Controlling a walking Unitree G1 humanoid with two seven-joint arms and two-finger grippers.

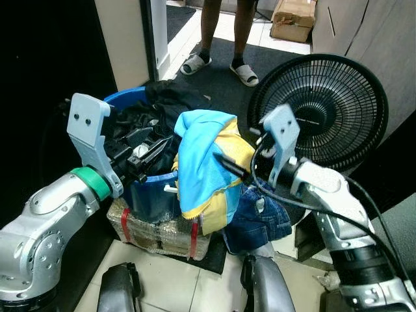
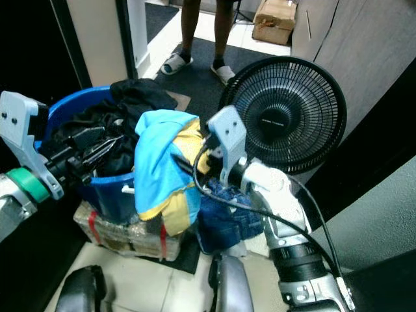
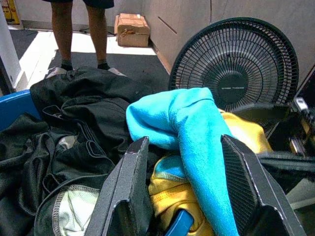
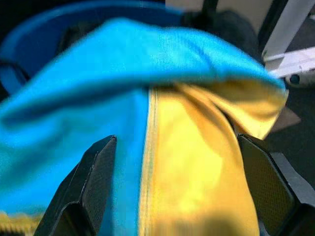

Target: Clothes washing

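Tiled floor (image 1: 170,281) under a dark mat (image 1: 214,81), wrapped bundle (image 1: 162,233), black fan (image 1: 325,107) and cardboard box (image 1: 294,19).

Head eyes look down; wrist cameras face garment (image 3: 197,128).

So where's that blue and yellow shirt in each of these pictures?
Left eye: shirt mid-frame, draped over the basket rim.
Right eye: shirt left of centre.
Left wrist: shirt between the fingers.
Right wrist: shirt up close.
Shared landmark: the basket.
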